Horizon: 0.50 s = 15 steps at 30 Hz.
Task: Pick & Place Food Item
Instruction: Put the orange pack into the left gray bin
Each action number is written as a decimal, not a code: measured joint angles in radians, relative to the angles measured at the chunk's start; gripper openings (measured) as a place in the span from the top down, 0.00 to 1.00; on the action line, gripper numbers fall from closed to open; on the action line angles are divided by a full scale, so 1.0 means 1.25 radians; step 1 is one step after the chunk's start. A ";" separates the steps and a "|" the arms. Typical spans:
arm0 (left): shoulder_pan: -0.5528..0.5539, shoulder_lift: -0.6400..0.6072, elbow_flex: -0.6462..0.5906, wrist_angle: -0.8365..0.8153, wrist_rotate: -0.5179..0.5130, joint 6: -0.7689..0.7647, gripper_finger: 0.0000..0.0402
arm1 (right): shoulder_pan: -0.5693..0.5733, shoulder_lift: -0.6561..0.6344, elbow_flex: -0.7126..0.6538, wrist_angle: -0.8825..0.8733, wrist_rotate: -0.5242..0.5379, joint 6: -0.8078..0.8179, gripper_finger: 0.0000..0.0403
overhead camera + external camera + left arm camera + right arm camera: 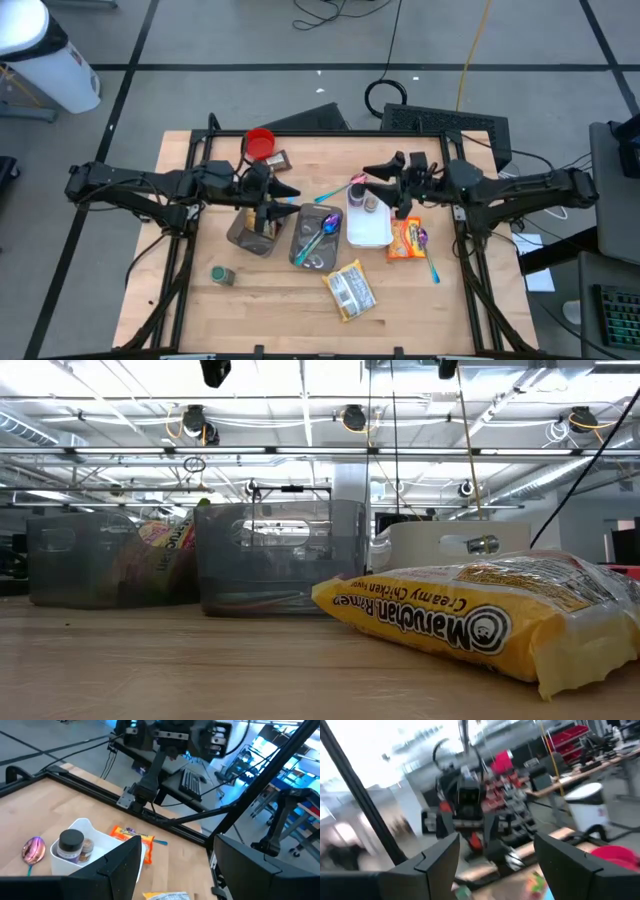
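A yellow ramen packet [350,290] lies flat near the table's front edge; it fills the right of the low view [480,625]. An orange snack bag [407,240] lies right of a white tray [368,232], which holds a dark-lidded jar [70,845]. My left gripper [287,200] hovers open above the two grey bins [252,232], pointing toward the table's right. My right gripper [370,180] hovers open over the tray's far end, facing the left one. In both wrist views the fingers [120,865] [437,865] stand wide apart with nothing between them.
A red cup [260,142] and a brown packet [277,159] sit at the far left. The second grey bin [315,238] holds a purple spoon. A small green jar [222,275] stands at the near left. Another spoon [428,262] lies by the orange bag.
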 joint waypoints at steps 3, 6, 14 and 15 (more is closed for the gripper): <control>0.000 0.000 0.000 0.009 0.000 -0.008 0.36 | 0.046 0.004 0.093 -0.165 0.041 -0.088 0.38; 0.000 0.000 0.000 0.035 0.000 -0.040 0.36 | 0.097 0.018 0.181 -0.317 0.078 -0.149 0.38; 0.007 0.000 0.000 0.162 0.000 -0.042 0.36 | 0.260 0.130 0.370 -0.759 0.199 -0.216 0.38; 0.009 0.000 0.000 0.174 0.001 -0.043 0.36 | 0.280 0.149 0.382 -0.808 0.201 -0.215 0.38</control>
